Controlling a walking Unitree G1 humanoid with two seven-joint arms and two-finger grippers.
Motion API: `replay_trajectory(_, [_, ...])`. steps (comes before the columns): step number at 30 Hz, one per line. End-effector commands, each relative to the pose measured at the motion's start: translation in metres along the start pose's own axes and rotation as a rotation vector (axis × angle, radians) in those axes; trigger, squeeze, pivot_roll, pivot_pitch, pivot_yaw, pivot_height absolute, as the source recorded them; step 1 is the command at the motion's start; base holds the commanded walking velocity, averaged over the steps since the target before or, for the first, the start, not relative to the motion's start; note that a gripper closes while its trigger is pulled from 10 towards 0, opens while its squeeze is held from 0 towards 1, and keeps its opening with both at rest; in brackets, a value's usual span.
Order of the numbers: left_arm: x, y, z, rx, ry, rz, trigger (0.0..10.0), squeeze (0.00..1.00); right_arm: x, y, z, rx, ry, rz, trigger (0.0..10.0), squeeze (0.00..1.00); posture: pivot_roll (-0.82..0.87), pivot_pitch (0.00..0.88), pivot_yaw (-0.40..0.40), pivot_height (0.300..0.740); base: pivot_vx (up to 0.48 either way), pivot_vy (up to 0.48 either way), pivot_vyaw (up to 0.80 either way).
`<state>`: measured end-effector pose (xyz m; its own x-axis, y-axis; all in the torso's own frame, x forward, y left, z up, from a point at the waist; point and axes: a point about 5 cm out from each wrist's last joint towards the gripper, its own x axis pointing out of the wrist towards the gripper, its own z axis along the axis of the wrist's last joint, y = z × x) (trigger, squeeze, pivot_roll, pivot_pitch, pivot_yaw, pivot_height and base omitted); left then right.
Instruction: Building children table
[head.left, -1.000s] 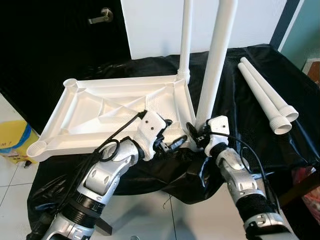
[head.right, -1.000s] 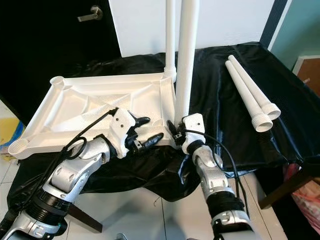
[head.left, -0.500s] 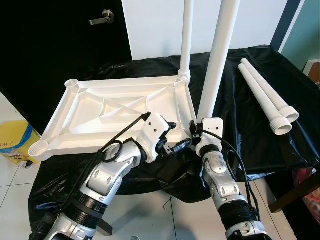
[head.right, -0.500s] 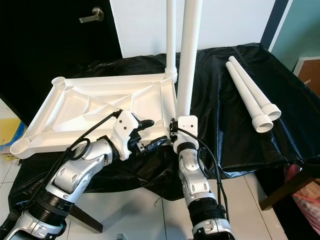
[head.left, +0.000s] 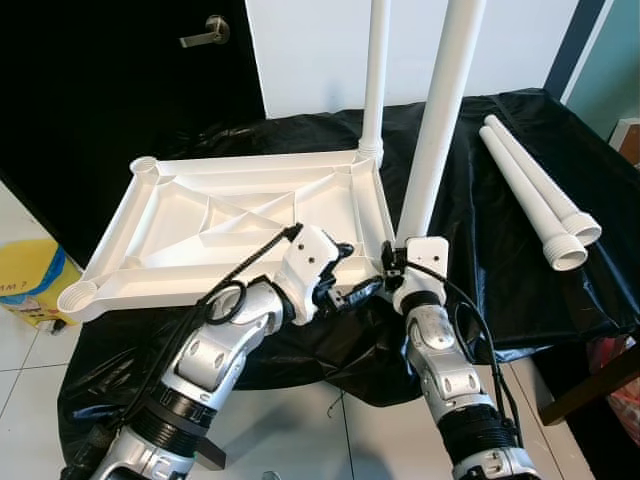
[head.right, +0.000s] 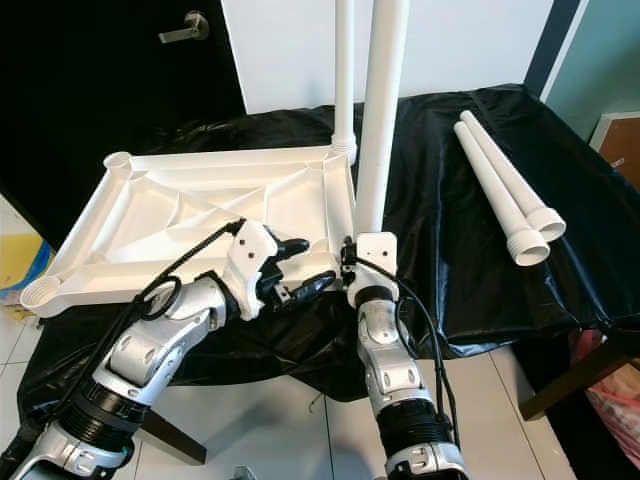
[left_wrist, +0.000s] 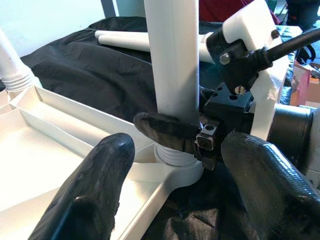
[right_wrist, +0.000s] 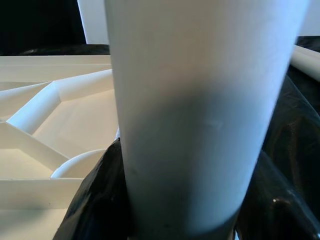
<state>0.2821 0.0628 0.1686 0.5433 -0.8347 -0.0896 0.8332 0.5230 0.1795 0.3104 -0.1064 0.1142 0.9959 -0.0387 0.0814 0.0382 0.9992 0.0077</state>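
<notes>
**White plastic tabletop lying upside down, two legs standing in it, right gripper clamped on the nearer one**

White ribbed plastic forms the largest thing here: an upturned rectangular tabletop (head.left: 230, 225), underside facing up, with round sockets at its corners. It lies on a surface draped in a crinkled black plastic sheet (head.left: 470, 190), and everything below is placed relative to this tabletop.

Beyond the tabletop's far edge is a white wall panel (head.left: 320, 50), with a dark door bearing a metal lever handle (head.left: 205, 32) beside it.

A long white plastic tube leg (head.left: 375, 75) stands upright in the tabletop's far corner socket on the robot's right side. A second, thicker-looking white tube leg (head.left: 440, 110) rises from the near corner on that same side, leaning slightly; the left wrist view shows its threaded base sitting in the socket.

Two more loose white tube legs (head.left: 535, 195) lie side by side on the black sheet, well apart from the tabletop on the robot's right, their flared threaded ends pointing toward the robot.

The right gripper (left_wrist: 200, 135) is at the tabletop's near right corner, its black fingers (left_wrist: 165, 131) clenched around the near leg just above the socket. The left gripper (head.left: 348, 280) hovers just beside that same corner, near the tabletop's near edge, its two black fingers spread apart and holding nothing.

A yellow container (head.left: 25, 285) sits on the tiled floor by the tabletop's near left corner.
</notes>
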Motion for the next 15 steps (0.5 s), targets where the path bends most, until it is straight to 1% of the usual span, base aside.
replay_trajectory(1, [-0.001, 0.001, -0.001, 0.013, 0.005, -0.022, 10.0, 0.0, -0.002, -0.009, -0.002, 0.008, 0.011, -0.033, 10.0, 0.64, -0.12, 0.0, 0.039, 0.74, 0.0, 0.0, 0.0])
replay_trajectory(3, [-0.001, 0.001, -0.001, 0.013, 0.004, -0.021, 10.0, 0.0, -0.002, -0.01, -0.001, 0.013, 0.006, -0.029, 10.0, 0.64, -0.12, 0.0, 0.039, 0.74, 0.0, 0.0, 0.0])
replay_trajectory(4, [0.0, 0.001, -0.001, 0.012, 0.004, -0.02, 10.0, 0.0, -0.002, -0.011, 0.001, 0.031, -0.005, -0.01, 10.0, 1.0, -0.12, 0.0, 0.036, 0.74, 0.0, 0.0, 0.0])
replay_trajectory(5, [0.0, 0.001, -0.001, 0.012, 0.004, -0.02, 10.0, 0.0, -0.002, -0.011, 0.001, 0.031, -0.005, -0.01, 10.0, 1.0, -0.12, 0.0, 0.036, 0.74, 0.0, 0.0, 0.0])
replay_trajectory(7, [0.0, 0.001, -0.002, 0.011, 0.004, -0.019, 10.0, 0.0, -0.001, -0.013, 0.004, 0.043, -0.023, 0.051, 10.0, 1.0, -0.12, 0.0, 0.033, 0.74, 0.0, 0.0, 0.0])
replay_trajectory(8, [0.0, 0.001, -0.002, 0.011, 0.004, -0.019, 10.0, 0.0, -0.001, -0.013, 0.004, 0.043, -0.023, 0.051, 10.0, 1.0, -0.12, 0.0, 0.033, 0.74, 0.0, 0.0, 0.0])
replay_trajectory(9, [0.0, 0.001, -0.002, 0.011, 0.005, -0.018, 10.0, 0.0, -0.001, -0.015, 0.005, 0.044, -0.028, 0.087, 10.0, 1.0, -0.12, 0.0, 0.033, 0.74, 0.0, 0.0, 0.0])
replay_trajectory(11, [0.0, 0.001, -0.002, 0.011, 0.005, -0.017, 10.0, 0.0, -0.001, -0.015, 0.005, 0.043, -0.029, 0.108, 10.0, 1.0, -0.12, 0.0, 0.033, 0.74, 0.0, 0.0, 0.0])
replay_trajectory(12, [0.0, 0.001, -0.002, 0.009, 0.005, -0.017, 10.0, 0.0, -0.001, -0.019, 0.005, 0.035, -0.034, 0.163, 10.0, 0.0, -0.12, 0.0, 0.033, 0.74, 0.0, 0.0, 0.0])
replay_trajectory(13, [0.0, 0.001, -0.002, 0.009, 0.005, -0.017, 10.0, 0.0, -0.001, -0.019, 0.005, 0.035, -0.034, 0.163, 10.0, 0.0, -0.12, 0.0, 0.033, 0.74, 0.0, 0.0, 0.0])
replay_trajectory(15, [0.0, 0.0, -0.002, 0.008, 0.004, -0.018, 10.0, 0.0, -0.001, -0.023, 0.006, 0.026, -0.044, 0.266, 10.0, 0.0, -0.13, 0.0, 0.033, 0.74, 0.0, 0.0, 0.0])
